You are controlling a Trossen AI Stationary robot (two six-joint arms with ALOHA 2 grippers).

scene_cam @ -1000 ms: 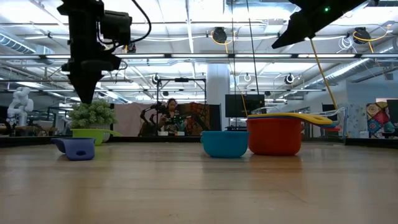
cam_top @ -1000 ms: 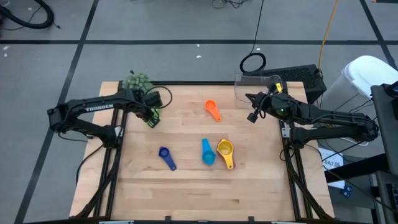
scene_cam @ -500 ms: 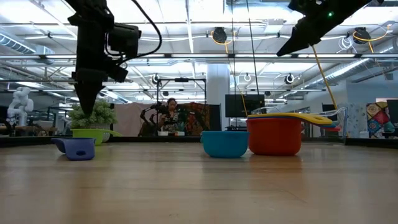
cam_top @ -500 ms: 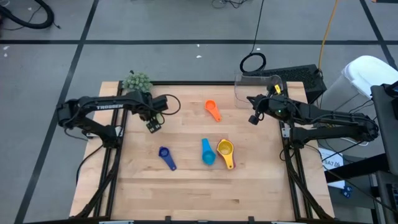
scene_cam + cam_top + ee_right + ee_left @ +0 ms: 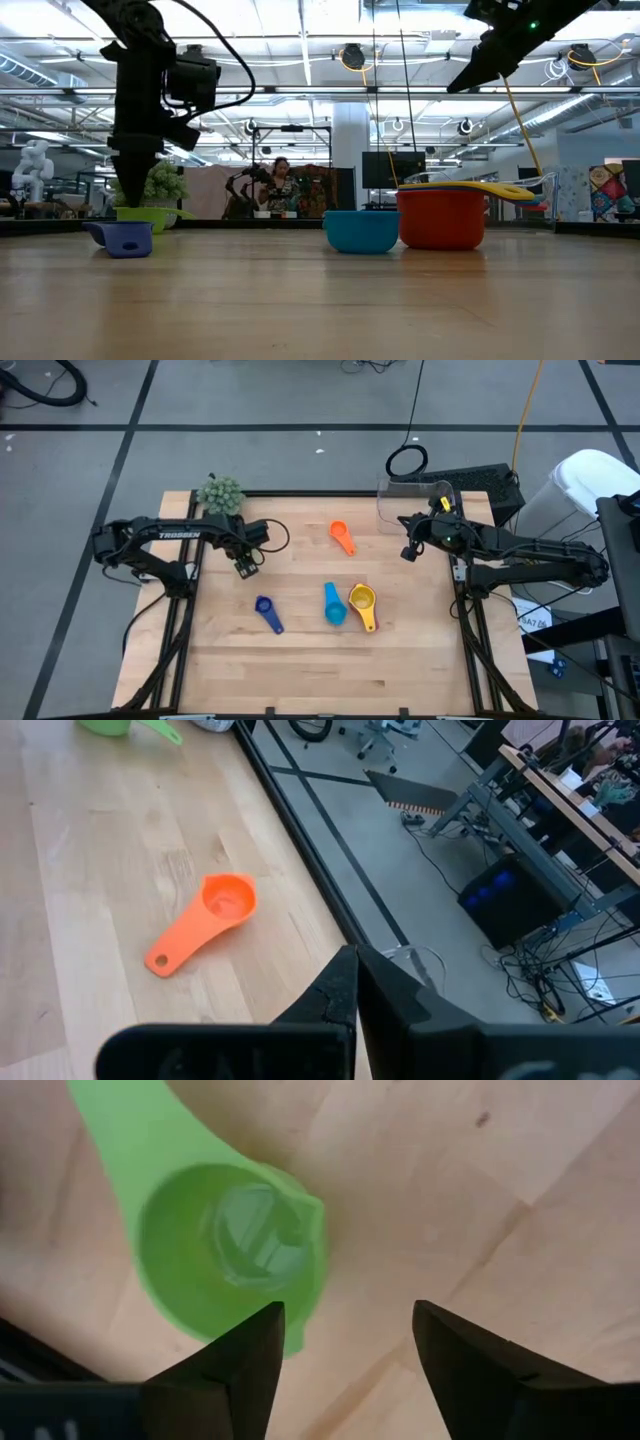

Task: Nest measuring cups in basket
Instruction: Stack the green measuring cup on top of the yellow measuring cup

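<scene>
My left gripper (image 5: 245,568) hangs open just above the green cup (image 5: 225,1250), pointing down. One finger stands over the cup's rim and the other over bare wood; in the low view its tip (image 5: 130,198) is right over the green cup (image 5: 145,215). My right gripper (image 5: 407,551) is shut and held up in the air near the clear basket (image 5: 415,500) at the table's far right corner. The orange cup (image 5: 342,537), the dark blue cup (image 5: 268,612), the light blue cup (image 5: 333,603) and the yellow cup (image 5: 362,603) lie on the wood. The low view shows red (image 5: 440,218) under the yellow.
A fuzzy grey-green ball (image 5: 220,493) sits at the far left corner, behind the green cup. Black frame rails run along the table's left and right sides. A cable loop (image 5: 407,460) and a dark box (image 5: 480,482) lie beyond the basket. Bare wood fills the near half.
My left gripper has moved a little toward the table's near edge and come down until it hangs close over the green cup. The cups have stayed where they were.
</scene>
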